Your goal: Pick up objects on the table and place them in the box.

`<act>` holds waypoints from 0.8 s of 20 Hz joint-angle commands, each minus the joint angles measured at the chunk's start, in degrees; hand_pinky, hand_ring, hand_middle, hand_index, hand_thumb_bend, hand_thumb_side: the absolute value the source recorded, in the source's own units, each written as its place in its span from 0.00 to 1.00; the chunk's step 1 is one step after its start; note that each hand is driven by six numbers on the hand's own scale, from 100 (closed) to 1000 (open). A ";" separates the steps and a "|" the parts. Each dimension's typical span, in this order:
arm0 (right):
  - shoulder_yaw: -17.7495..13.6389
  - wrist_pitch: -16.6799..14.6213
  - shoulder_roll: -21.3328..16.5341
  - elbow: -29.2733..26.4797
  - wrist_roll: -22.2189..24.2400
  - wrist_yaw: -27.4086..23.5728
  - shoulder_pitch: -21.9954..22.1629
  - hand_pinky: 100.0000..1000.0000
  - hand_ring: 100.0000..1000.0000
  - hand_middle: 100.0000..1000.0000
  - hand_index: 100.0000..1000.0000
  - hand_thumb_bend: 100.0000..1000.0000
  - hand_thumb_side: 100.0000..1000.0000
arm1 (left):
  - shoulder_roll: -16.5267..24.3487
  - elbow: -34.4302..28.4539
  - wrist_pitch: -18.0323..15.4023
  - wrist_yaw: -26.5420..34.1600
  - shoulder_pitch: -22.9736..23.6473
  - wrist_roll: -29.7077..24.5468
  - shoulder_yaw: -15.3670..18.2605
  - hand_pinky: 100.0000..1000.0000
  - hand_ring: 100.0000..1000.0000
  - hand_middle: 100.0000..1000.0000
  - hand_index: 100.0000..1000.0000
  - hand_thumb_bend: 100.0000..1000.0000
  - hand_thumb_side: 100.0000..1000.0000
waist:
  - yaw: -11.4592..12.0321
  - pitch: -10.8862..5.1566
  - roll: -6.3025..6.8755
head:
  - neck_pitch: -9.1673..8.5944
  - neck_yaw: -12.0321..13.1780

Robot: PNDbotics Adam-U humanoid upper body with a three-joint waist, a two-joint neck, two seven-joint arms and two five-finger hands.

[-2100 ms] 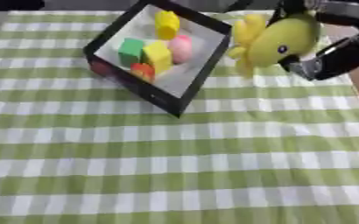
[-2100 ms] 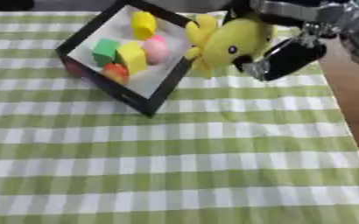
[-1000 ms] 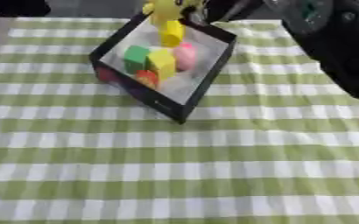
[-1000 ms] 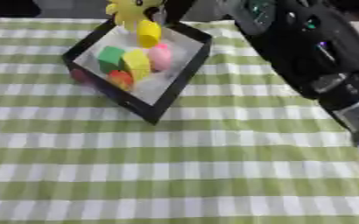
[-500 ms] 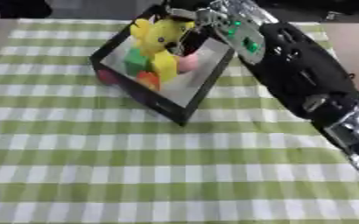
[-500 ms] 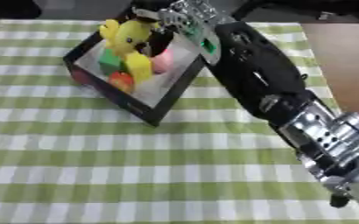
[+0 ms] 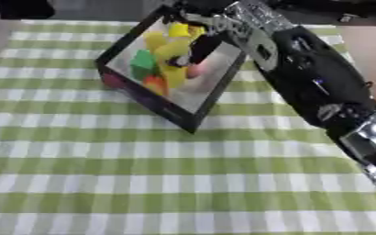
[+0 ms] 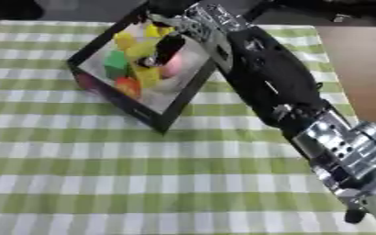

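Right hand (image 7: 201, 46) reaching into black-walled square box (image 7: 147, 105), fingers spread open at yellow plush toy (image 7: 172, 49), green block (image 7: 143, 61) and orange piece (image 7: 156, 84) alongside, green-checked tablecloth (image 7: 143, 183) beneath.

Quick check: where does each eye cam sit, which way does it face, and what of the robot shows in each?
Left eye view: in the head, looking down at the green-and-white checked tablecloth and the black box with white floor full of coloured toys; the right arm enters from the right, right hand over the box.
Right eye view: same head, same downward aim, set slightly to the right; more of the silver forearm shows.
Shared: the box, cloth and right arm at the same moment; no left hand in either.
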 commanded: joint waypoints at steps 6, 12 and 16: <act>-0.72 3.48 -9.87 -11.73 2.71 -11.78 -0.23 0.86 0.86 0.83 0.90 0.16 0.32 | 1.77 -0.66 -0.08 -0.13 0.61 0.46 0.77 0.83 0.77 0.76 0.80 0.37 0.54 | -0.97 -1.85 -0.08 | 0.16 1.30; -3.70 12.49 -21.00 -26.48 -2.16 -22.43 8.25 0.84 0.84 0.81 0.88 0.09 0.43 | 1.64 -0.53 -0.19 -0.46 1.52 1.06 1.34 0.83 0.77 0.76 0.80 0.37 0.55 | -1.67 -2.26 -0.30 | 0.03 2.10; -7.57 17.52 -25.79 -35.85 -6.54 -29.96 15.60 0.83 0.83 0.79 0.88 0.00 0.40 | 1.57 -0.53 -0.26 -0.56 1.79 1.30 1.52 0.83 0.77 0.76 0.80 0.37 0.54 | -2.08 -2.32 -0.05 | 0.17 2.57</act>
